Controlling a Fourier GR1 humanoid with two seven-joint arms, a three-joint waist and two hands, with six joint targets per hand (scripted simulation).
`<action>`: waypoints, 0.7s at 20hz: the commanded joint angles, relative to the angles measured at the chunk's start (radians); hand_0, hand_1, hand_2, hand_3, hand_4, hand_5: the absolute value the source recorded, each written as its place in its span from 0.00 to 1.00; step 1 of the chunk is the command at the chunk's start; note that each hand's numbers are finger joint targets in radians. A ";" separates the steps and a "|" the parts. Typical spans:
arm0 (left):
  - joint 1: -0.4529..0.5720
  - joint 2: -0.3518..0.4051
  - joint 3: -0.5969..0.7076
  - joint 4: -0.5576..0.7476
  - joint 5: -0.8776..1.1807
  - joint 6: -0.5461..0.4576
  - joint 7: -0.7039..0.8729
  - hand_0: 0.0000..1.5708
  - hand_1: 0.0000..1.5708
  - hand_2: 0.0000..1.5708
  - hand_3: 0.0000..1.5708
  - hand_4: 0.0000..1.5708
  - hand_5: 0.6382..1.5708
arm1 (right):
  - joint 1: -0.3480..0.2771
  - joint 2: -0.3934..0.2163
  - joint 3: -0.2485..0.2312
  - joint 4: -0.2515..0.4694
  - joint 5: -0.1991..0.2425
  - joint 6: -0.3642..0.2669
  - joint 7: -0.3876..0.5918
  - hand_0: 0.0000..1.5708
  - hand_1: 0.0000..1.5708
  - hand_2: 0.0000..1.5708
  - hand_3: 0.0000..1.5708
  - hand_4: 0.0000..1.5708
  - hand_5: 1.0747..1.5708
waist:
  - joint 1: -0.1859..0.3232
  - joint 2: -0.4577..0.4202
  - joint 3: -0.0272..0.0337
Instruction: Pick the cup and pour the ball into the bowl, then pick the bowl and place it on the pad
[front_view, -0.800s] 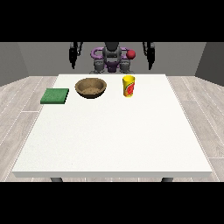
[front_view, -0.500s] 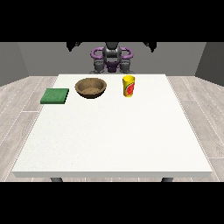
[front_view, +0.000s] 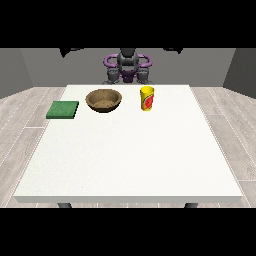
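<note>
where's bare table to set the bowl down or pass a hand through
The whole near stretch of the white table, camera-side of the three things, is bare. So is the far right beyond the yellow cup. The far row is crowded: green pad, wooden bowl, then the cup, with narrow gaps between.

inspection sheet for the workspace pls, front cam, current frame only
Surface: white table, mostly bare, things stand along its far edge.
Job's things: yellow cup upright at far centre-right; ball not visible from here; brown bowl upright to the cup's left, apart from it; green pad flat near the table's left edge, nothing on it.
Clutter: nothing seen.
Hands: raised at the view's top edge, only dark tips show; fingers cannot be told.
Cables: nothing seen.
Surroundings: grey plank floor, grey walls.
</note>
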 joint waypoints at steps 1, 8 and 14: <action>-0.049 0.018 0.043 0.035 0.021 -0.019 -0.046 0.00 0.00 0.00 0.00 0.00 0.97 | -0.063 -0.002 -0.036 -0.018 -0.038 0.001 0.023 0.00 0.00 0.00 0.00 0.00 1.00 | -0.001 0.079 -0.0001; -0.076 -0.042 0.016 0.172 -0.056 -0.009 -0.302 0.00 0.00 0.00 0.00 0.00 0.96 | -0.119 0.033 -0.005 0.067 0.019 0.009 -0.096 0.00 0.00 0.00 0.00 0.00 1.00 | -0.004 0.201 -0.0002; -0.072 -0.110 0.001 0.339 -0.126 0.056 -0.502 0.00 0.00 0.00 0.00 0.00 0.95 | -0.074 0.013 -0.031 0.131 0.042 0.075 -0.236 0.00 0.00 0.00 0.00 0.00 1.00 | -0.050 0.247 0.0000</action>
